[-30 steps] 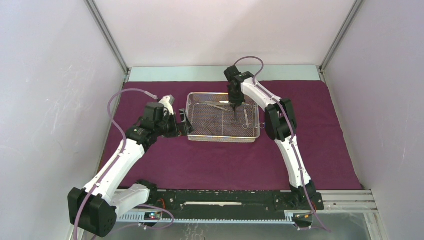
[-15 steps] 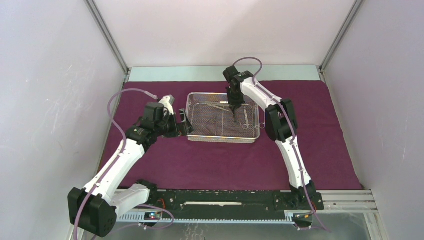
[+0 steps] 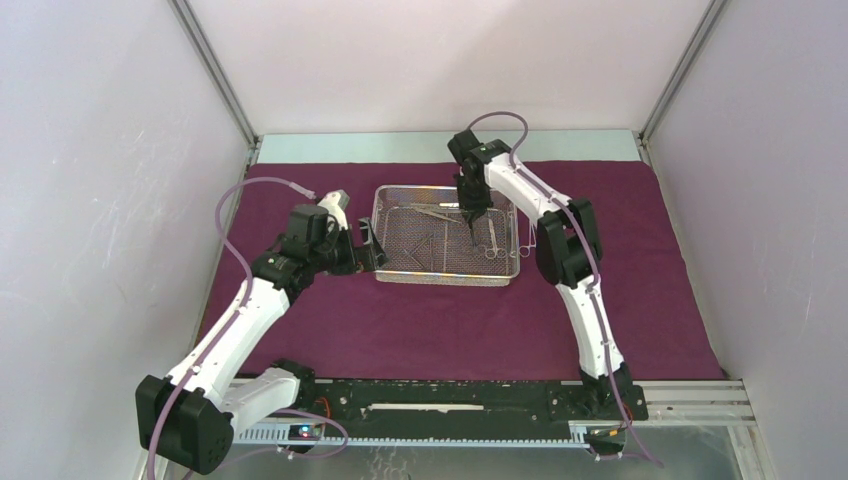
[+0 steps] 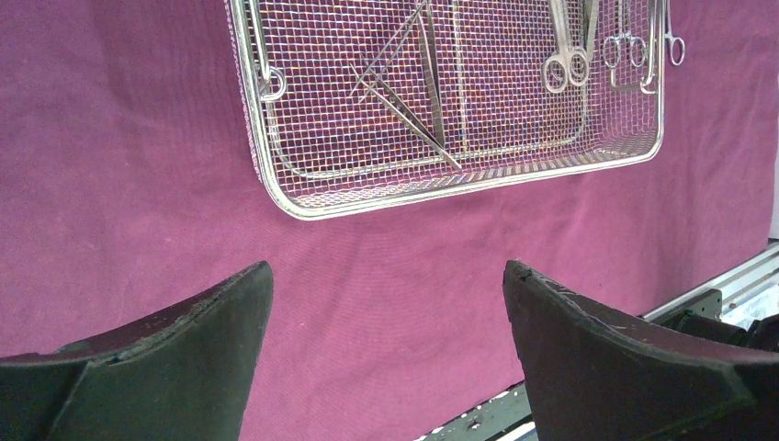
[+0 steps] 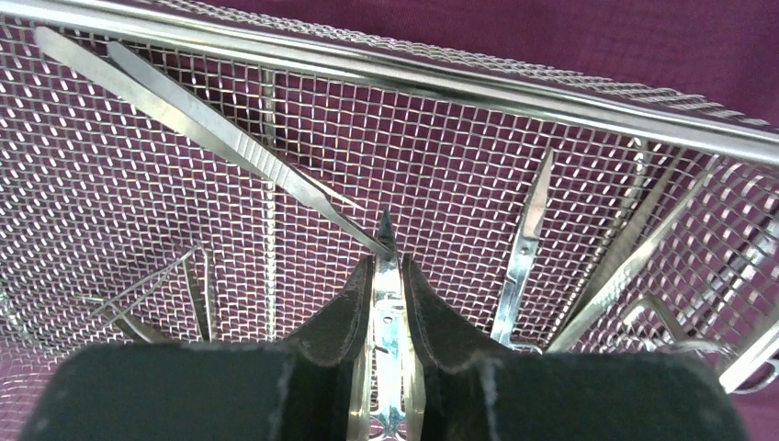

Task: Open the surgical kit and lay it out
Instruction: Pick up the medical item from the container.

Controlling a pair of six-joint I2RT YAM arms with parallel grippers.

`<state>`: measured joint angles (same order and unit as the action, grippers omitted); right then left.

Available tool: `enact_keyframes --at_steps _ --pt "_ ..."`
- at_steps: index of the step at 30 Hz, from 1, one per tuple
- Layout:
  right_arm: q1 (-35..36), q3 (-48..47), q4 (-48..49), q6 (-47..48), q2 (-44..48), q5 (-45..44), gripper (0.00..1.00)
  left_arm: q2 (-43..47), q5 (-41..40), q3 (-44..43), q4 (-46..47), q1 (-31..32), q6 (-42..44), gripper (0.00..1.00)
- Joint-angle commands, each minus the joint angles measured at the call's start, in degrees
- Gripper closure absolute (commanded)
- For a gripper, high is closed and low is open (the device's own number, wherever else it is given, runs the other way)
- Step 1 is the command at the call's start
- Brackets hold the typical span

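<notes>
Right gripper (image 5: 388, 276) clamped on slim instrument (image 5: 387, 317) inside tray (image 5: 459, 87), on cloth (image 3: 400, 330). Left gripper (image 4: 388, 271) wide open, empty. Lift straight up, clear tweezers (image 5: 216, 138) and rim; could slip.

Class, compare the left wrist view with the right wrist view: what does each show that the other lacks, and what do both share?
Left wrist only: the open left pincer above bare maroon cloth, two rounded corners of the wire-mesh tray, and a metal rail at the table's edge. Right wrist only: the right pincer shut on a slim steel instrument, its pointed tip showing. Both: the tray holding instruments, with cloth beneath.
</notes>
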<state>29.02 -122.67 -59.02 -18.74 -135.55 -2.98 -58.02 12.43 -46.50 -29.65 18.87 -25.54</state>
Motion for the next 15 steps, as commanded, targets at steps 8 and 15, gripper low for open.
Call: enact_keyframes --at_steps 8,15 --pt "0.59 -0.03 -1.14 1.30 8.88 -3.08 0.88 0.34 1.20 0.89 2.05 -0.32 -0.44 0.00" --pt "0.95 1.54 -0.40 0.74 12.07 -4.61 0.88 0.36 1.37 0.86 2.03 -0.35 -0.45 0.00"
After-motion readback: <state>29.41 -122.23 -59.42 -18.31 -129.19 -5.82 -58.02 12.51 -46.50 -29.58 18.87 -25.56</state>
